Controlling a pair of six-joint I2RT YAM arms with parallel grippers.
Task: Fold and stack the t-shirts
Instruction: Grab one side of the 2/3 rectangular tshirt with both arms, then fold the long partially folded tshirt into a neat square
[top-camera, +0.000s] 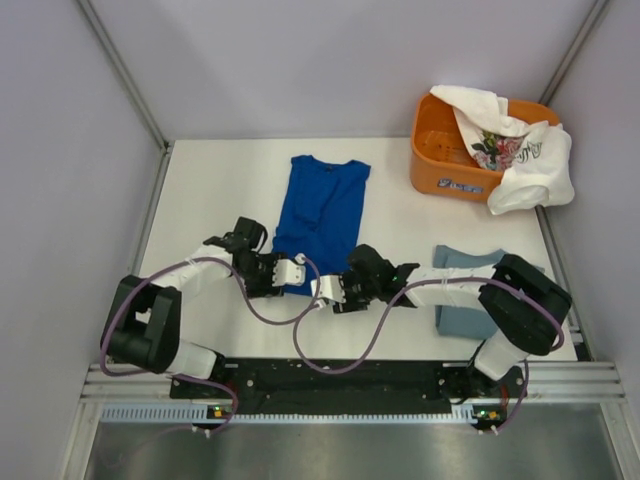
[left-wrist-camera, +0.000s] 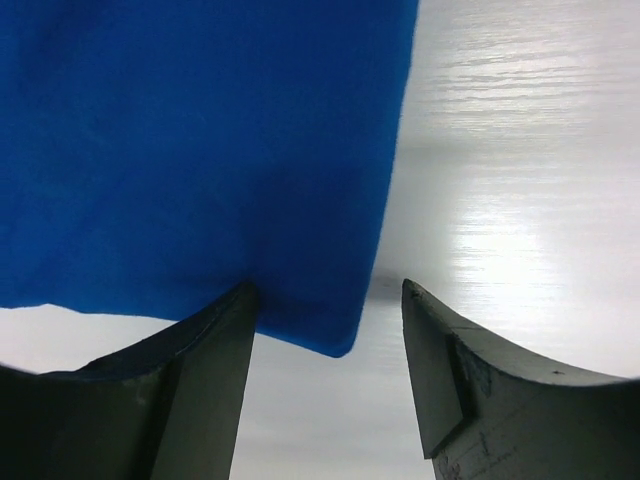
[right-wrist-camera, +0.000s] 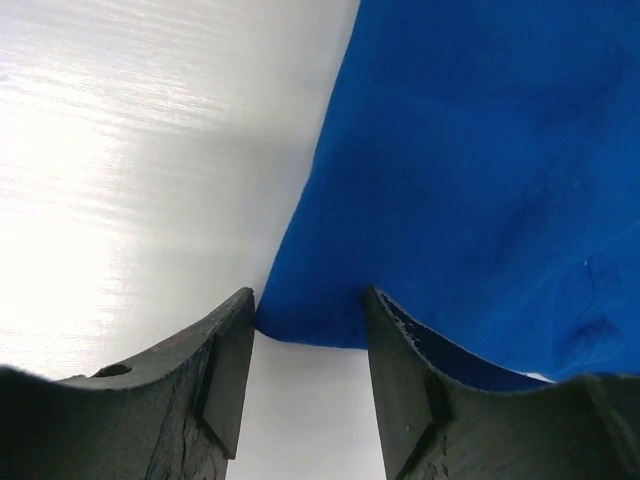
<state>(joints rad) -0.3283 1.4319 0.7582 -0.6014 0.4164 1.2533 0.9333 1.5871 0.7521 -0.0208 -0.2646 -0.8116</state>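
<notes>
Hem corners are the thing to get right. The blue tee (top-camera: 322, 205) lies flat in the middle of the table (top-camera: 220, 200), narrow, with its collar at the far end. Both grippers sit at its near edge.

The left gripper (left-wrist-camera: 326, 290) is spread. One finger touches the hem and the other is over bare table, with a corner of cloth between them. The right gripper (right-wrist-camera: 308, 295) is also released and straddles the other corner more squarely. Neither has pinched anything yet.

I judge the step to be taking the hem for a fold toward the collar. To do it well:
- Slide the left gripper further over its corner so the bite is as deep as the right's.
- Close both together.
- Lift level and only a little, since this thin cloth will sag and skew if one side leads.
- Lay the hem down square on the far end.

From bases set wide apart, both arms bend inward. Their forearms lie low over the table and their wrists nearly meet at the hem.

The grey tee (top-camera: 462, 318) lies folded at the near right, partly under the right arm. The white tee (top-camera: 530, 165) hangs over the basket (top-camera: 440, 165) at the far right.
</notes>
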